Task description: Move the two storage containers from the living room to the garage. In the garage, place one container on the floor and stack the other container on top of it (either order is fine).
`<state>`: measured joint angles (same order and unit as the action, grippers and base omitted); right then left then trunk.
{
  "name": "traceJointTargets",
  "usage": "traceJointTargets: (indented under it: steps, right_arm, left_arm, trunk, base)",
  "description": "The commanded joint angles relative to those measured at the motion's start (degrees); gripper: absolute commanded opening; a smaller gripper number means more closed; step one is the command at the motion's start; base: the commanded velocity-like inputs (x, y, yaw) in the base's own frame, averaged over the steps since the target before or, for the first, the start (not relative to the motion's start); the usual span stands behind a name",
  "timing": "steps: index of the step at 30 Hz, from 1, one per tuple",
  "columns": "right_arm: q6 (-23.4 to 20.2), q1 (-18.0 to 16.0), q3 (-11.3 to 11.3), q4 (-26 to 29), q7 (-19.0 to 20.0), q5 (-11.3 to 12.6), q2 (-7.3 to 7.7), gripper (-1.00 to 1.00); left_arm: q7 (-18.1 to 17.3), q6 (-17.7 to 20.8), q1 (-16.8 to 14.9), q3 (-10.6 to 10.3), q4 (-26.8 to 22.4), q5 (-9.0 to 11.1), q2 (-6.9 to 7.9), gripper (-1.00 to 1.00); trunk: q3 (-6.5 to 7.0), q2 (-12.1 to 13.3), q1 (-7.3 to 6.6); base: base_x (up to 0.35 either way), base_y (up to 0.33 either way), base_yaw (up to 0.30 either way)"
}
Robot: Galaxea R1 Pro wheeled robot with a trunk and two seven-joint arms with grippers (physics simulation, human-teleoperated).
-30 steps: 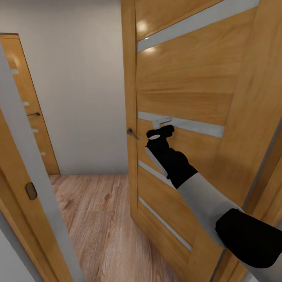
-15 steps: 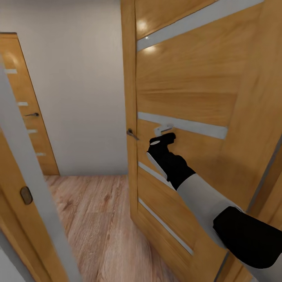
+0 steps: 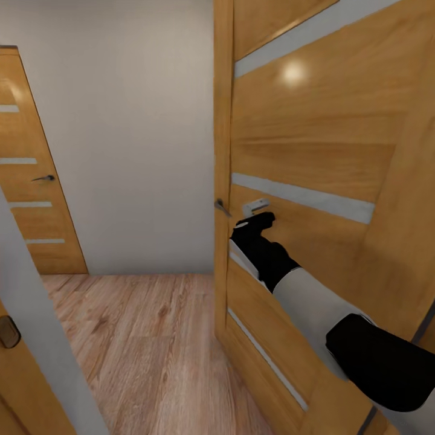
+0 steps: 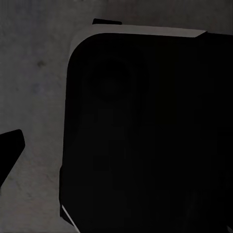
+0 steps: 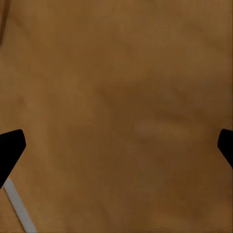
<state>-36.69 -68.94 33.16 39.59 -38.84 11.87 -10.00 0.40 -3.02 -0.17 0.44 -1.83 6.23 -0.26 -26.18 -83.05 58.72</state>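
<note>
Pincer point(image 3: 261, 220) of our right arm is pressing against the door point(image 3: 314, 151), fingers spread wide, gripping nothing. We are pushing steadily near the handle point(image 3: 222, 207), swinging it clear. No containers are in sight.

light wood-plank floor point(image 3: 139, 338), reaching the beige wall point(image 3: 127, 121)

Head view faces open wooden door point(image 3: 314, 151), right wrist view pressed close to its panel
</note>
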Motion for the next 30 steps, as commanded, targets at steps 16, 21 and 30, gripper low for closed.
traceJointTargets:
  steps: [16,21,30]
  right_arm:
    - [-0.3,-12.0,-0.5,-19.7,-4.2,3.4,0.00,1.00]
    - [-0.1,-14.4,-0.7,-23.6,-4.4,5.8,0.00,1.00]
    - [0.9,-15.6,-1.0,-22.2,-4.9,6.1,0.00,1.00]
  left_arm:
    - [0.0,-0.2,0.0,0.0,0.0,0.5,-0.05,1.00]
    - [0.0,-0.2,0.0,0.0,0.0,0.5,-0.06,1.00]
    - [0.1,-0.2,0.0,0.1,0.0,0.5,-0.04,1.00]
  trunk:
    - [-0.07,0.0,0.00]
    - [-0.07,0.0,0.00]
    - [-0.07,0.0,0.00]
  base:
    - [0.003,0.000,0.000]
    - [0.000,0.000,0.000]
    - [0.000,0.000,0.000]
